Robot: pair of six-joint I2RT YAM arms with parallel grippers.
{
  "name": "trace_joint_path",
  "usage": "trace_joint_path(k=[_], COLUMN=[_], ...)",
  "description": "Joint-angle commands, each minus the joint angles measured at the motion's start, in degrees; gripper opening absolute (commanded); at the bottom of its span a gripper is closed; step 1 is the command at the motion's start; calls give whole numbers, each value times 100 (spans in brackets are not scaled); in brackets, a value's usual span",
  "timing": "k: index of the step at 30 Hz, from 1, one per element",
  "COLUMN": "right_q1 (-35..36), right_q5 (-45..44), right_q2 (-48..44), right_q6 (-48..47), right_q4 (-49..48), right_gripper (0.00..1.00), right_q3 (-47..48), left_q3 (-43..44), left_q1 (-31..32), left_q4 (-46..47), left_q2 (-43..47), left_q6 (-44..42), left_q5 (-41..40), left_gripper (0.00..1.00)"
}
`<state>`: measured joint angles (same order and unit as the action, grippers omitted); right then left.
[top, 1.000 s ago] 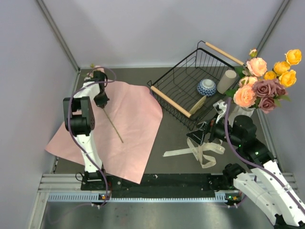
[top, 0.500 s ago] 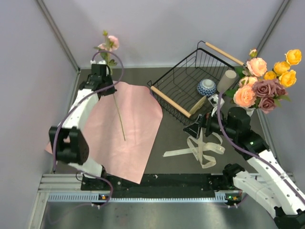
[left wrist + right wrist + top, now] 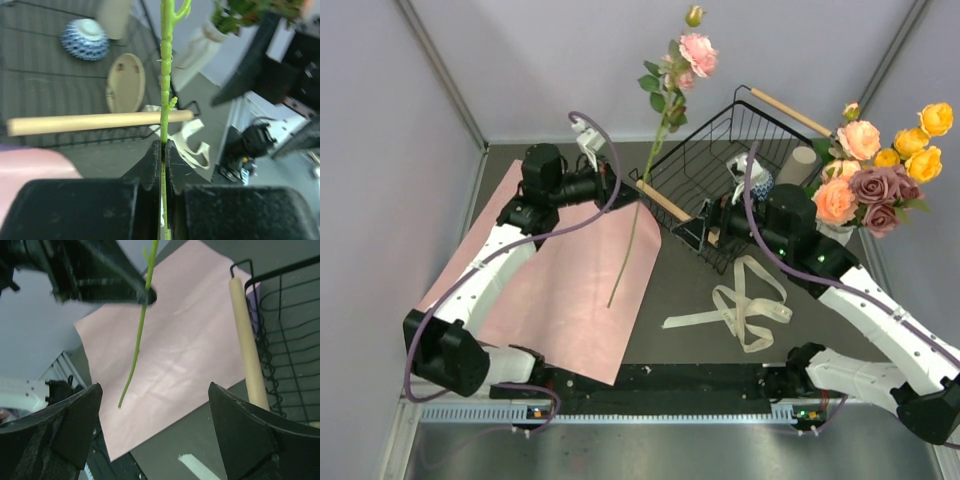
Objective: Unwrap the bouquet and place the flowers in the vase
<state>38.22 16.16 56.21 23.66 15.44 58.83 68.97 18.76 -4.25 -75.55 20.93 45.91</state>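
Between black jaws, slender green stem [image 3: 165, 75]

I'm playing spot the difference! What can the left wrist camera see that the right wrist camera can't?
Only the left wrist: the bowl and the vase. Only the right wrist: the loose bottom end of the stem, seen through the open right gripper. Both: the stem, the ribbon, the left gripper shut on it, the basket's wooden handle and pink paper.
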Motion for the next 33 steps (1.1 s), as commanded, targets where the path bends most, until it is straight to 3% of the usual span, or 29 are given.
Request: trace_joint_path(k=[1,6,10,21,25,27,33], right_q1=[98,89,98,98,107,116,204], right_q5=[-736,-904,-1062,-975,-896,-817,-579], right_q2=[171,268,478,795,813,796,743], right_q6=[-19,-20,-11,121,165,183,358], right_q4=[-770,-1481,-1648,-1825,-1843,-1895,-1992], right_gripper=[85,75,63,47,36,36,48], right_q3=[638,735,902,1298,1386,1395,1228], left_q3=[-155,-226,-253,-252,-252,-252,-252], left_q1=[347,567,672,909,971,989,1006], left_q4=[952,1119,1295,1313,1278,1251,1190], left_q2=[391,444,444,488,497,506,541], left_q6=[183,368,500,544,474,456,386], left_q5=[867,954,1087,1183,1166,1157,1096], left_gripper=[0,0,0,0,0,0,0])
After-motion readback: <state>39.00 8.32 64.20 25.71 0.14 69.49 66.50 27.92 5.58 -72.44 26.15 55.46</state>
